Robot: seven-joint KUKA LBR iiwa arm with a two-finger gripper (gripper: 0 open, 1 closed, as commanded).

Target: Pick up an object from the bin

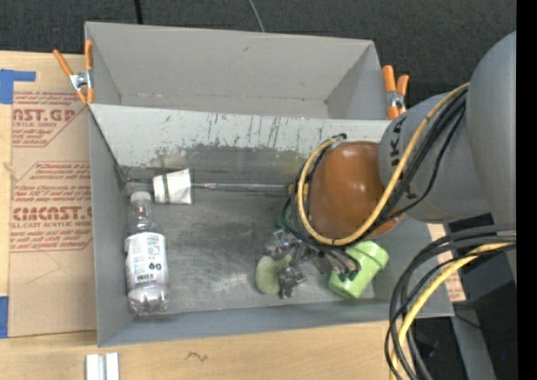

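**Reaching down across the bin from the bottle: gripper low beside a pale green lump**

Landmark: the clear plastic bottle point(145, 265), lying on its side on the bin point(226, 118) floor against one side wall, white cap pointing at the back wall, label facing up.

- gripper point(289, 268): well to the right of the bottle, about level with the bottle's body, down close to the floor near the front wall. Dark metal parts overlap there, so I cannot tell whether it is open or closed, or whether it grips anything.
- pale green lump point(267, 276): rounded, dull. It sits on the bottle side of the gripper, touching it or just beside it — which of the two is not clear. It is the nearest thing to the gripper.
- bright green block point(362, 269): chunky and tilted, just beyond the gripper on the side away from the bottle, partly under the arm.
- white cup point(172, 186): small, with a green band, on its side just past the bottle's cap, near the back wall.
- orange cover point(344, 190): on the wrist above the gripper, yellow and black cables point(306, 194) looped round it.
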